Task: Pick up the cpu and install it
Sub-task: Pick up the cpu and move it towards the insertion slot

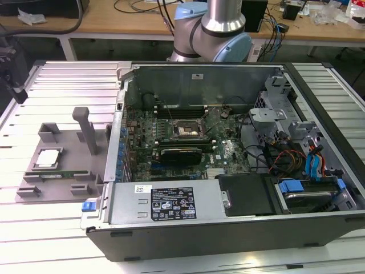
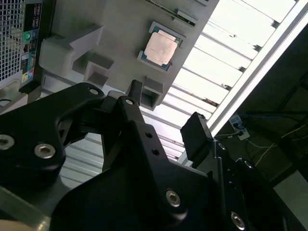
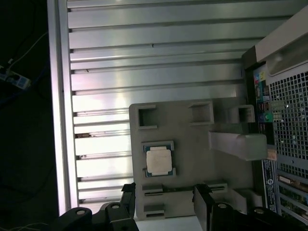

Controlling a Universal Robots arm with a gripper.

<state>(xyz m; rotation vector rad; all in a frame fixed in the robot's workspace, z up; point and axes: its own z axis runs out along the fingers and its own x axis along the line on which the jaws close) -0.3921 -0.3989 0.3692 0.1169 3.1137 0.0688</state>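
The cpu (image 1: 48, 158) is a small square chip with a silvery top. It lies flat in a recess of the grey holder plate (image 1: 34, 188), on the slatted table at the exterior view's left, beside the open computer case. Both wrist views look down on the cpu (image 3: 159, 160) (image 2: 162, 46). My gripper (image 3: 165, 190) (image 2: 166, 103) hovers above the plate, off to one side of the chip and well clear of it. It is open, with nothing between its black fingers (image 3: 202, 197). The black socket frame (image 1: 186, 130) sits on the motherboard inside the case.
A tall grey post (image 1: 86, 128) rises from the holder plate between the chip and the case wall (image 1: 114, 148). A long green memory stick (image 1: 57, 175) lies in a slot in front of the chip. Cables and drive bays (image 1: 302, 160) crowd the case's right side.
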